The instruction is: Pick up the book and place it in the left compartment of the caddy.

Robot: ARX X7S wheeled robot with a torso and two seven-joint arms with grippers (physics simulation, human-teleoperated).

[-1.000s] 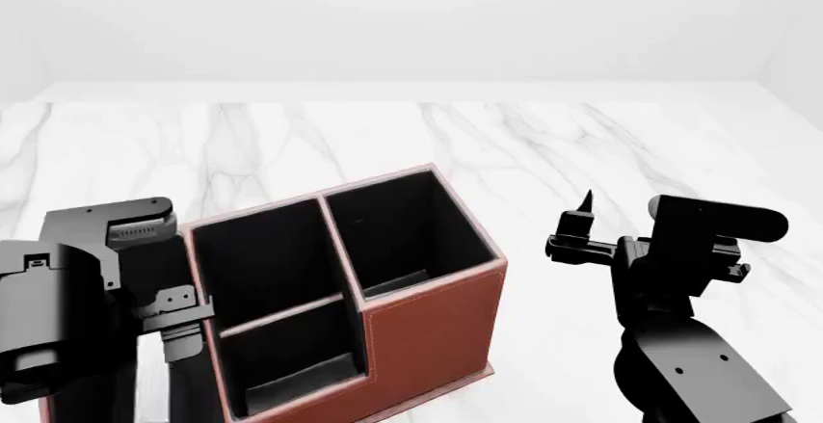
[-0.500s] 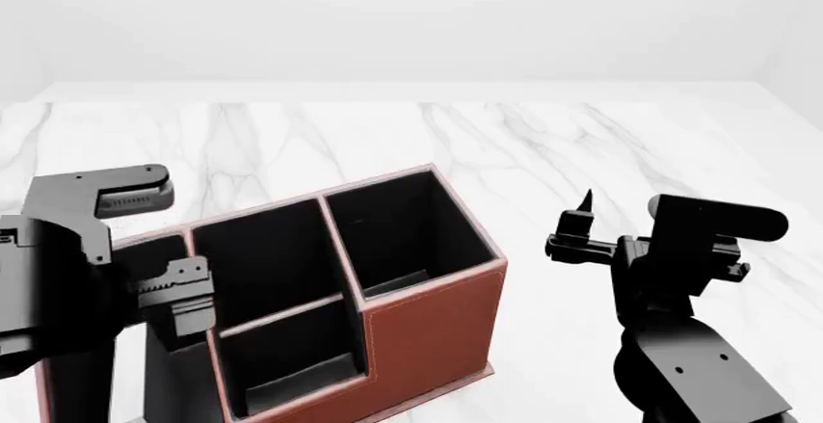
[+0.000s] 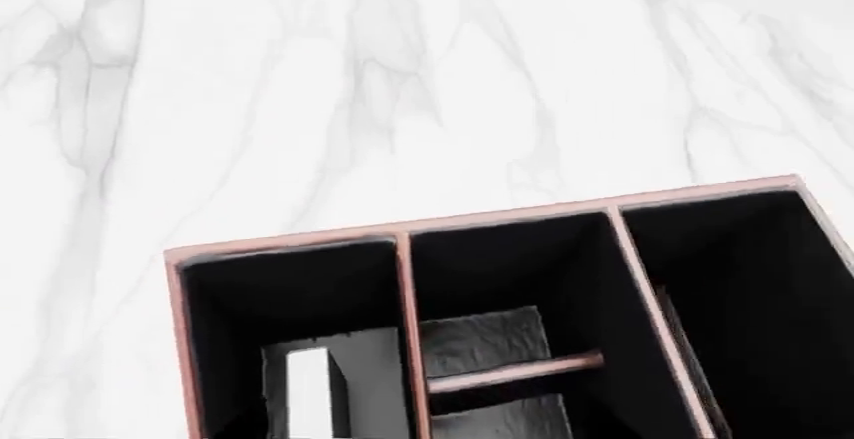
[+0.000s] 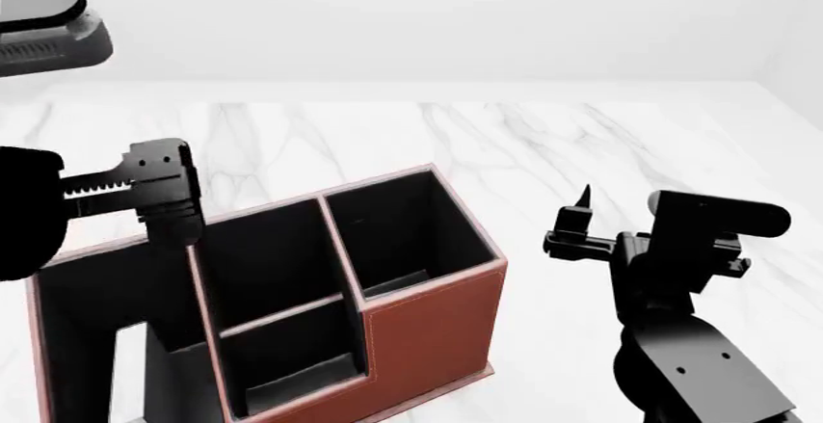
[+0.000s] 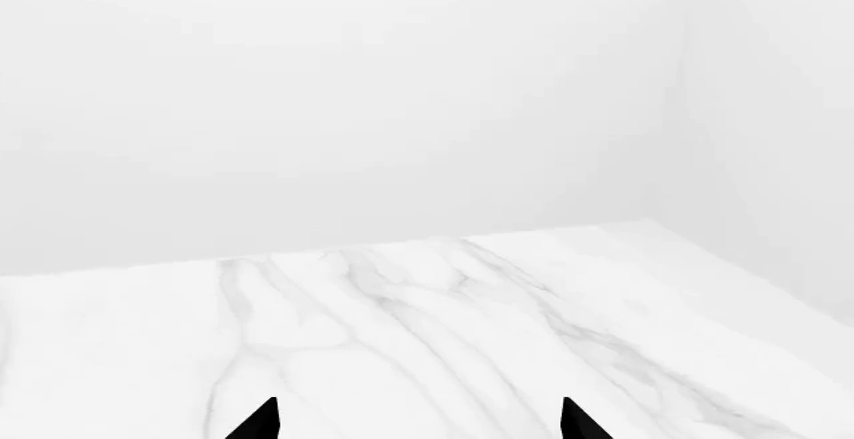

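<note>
The reddish-brown caddy [image 4: 431, 331] stands on the marble table, low and left of centre in the head view. The black book [image 4: 129, 375] stands inside the left compartment [image 4: 84, 317], white page edges showing. The left wrist view looks down on the caddy [image 3: 507, 217] and shows the book [image 3: 310, 394] in that end slot [image 3: 287, 294]. My left gripper [image 4: 168, 216] hangs above the left compartment, open and empty, clear of the book. My right gripper [image 4: 579, 216] is open and empty to the right of the caddy; its tips frame bare table in the right wrist view [image 5: 418, 421].
The white marble table [image 4: 515, 144] runs back to a white wall. The caddy's two shorter middle slots [image 4: 277, 317] and its far end slot [image 4: 405, 230] hold nothing that I can see. My right arm [image 4: 681, 346] fills the lower right.
My left gripper has risen out of the left compartment, from deep inside it to above its rim, leaving the book standing inside. The right arm has not moved.
</note>
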